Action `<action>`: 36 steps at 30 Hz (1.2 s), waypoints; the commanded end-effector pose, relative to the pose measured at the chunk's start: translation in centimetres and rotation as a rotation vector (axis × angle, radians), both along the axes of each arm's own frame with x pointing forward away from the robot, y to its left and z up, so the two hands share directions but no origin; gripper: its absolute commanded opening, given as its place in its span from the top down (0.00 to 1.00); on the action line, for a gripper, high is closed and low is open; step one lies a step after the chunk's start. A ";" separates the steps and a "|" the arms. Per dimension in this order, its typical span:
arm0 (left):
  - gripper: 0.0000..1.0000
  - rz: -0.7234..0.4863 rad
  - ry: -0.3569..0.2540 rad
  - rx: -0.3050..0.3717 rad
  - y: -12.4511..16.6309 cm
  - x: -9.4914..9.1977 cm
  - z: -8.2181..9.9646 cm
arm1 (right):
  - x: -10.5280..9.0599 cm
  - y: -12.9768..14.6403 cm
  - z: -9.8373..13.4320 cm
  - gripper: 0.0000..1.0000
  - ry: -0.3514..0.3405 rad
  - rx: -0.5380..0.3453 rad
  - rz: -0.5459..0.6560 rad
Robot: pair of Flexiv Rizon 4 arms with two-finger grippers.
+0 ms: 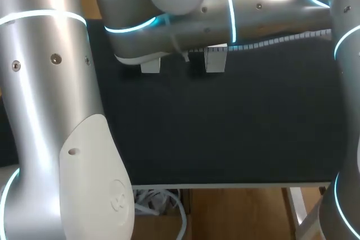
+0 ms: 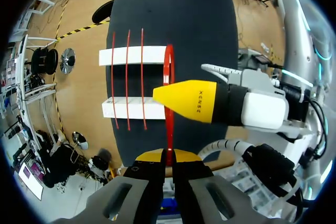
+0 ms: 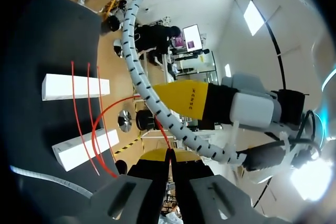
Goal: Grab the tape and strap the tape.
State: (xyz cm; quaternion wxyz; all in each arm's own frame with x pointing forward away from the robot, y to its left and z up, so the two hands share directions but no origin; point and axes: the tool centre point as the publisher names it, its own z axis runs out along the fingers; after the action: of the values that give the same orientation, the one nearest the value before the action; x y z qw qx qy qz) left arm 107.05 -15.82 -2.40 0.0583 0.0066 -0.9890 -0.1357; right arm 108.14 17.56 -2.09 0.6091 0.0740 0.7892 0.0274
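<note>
The red tape [image 2: 168, 77], seemingly light and limp, loops over the white bars [image 2: 134, 55] near the table's [image 1: 225, 139] far edge, pinched tight in both left gripper [image 2: 168, 157] and right gripper [image 3: 169, 156]; best gripped at its ends

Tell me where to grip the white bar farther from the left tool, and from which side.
Probably from above, pinching the white bar across its narrow width at the bare stretch between the red strands and the held tape: it lies flat, long and slim on the table.
</note>
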 end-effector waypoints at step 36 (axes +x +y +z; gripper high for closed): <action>1.00 0.110 0.394 0.015 -0.6 0.7 0.3 | -0.4 -2.7 0.4 1.00 -0.040 0.023 -0.059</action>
State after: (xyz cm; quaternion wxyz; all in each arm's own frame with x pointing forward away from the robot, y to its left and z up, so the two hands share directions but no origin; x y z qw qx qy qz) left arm 107.04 -15.83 -2.40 0.0584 0.0065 -0.9890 -0.1355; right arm 107.52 14.58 -1.84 0.6253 0.1031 0.7732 0.0226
